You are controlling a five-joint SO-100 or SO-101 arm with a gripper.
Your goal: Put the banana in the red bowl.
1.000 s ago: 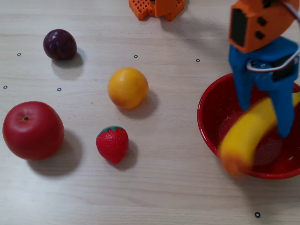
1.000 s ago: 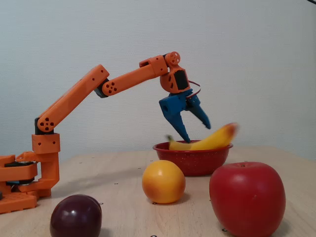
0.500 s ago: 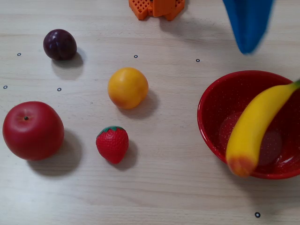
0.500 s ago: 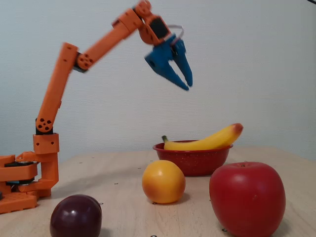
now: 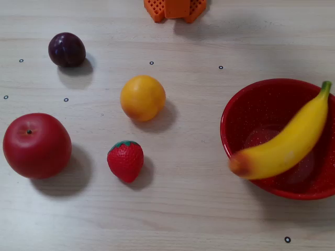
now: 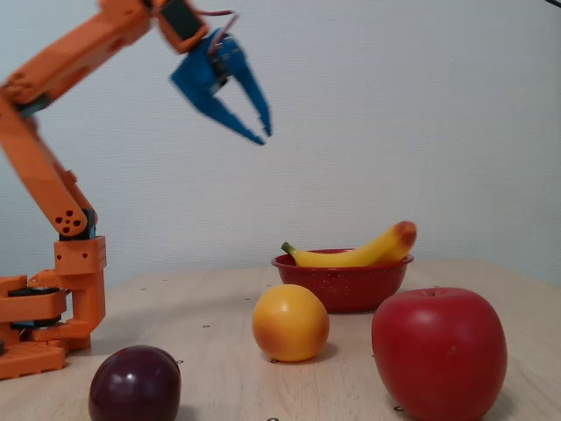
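One banana (image 5: 287, 148) lay across the red bowl (image 5: 246, 112), its orange-brown end jutting over the rim toward 8 o'clock and its green stem pointing to 1 o'clock in the top-down fixed view. In the side fixed view the blue claw (image 6: 263, 134) hung high above the worktop (image 6: 219, 324), fingers apart and empty, well away from the bowl.

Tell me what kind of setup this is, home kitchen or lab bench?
Most likely a hobby or lab robot bench, not a kitchen. A light wood-grain table carries small black calibration-style dots, the fruit look like glossy plastic toys, such as the banana in the red bowl, and an orange printed arm stands before a bare wall.
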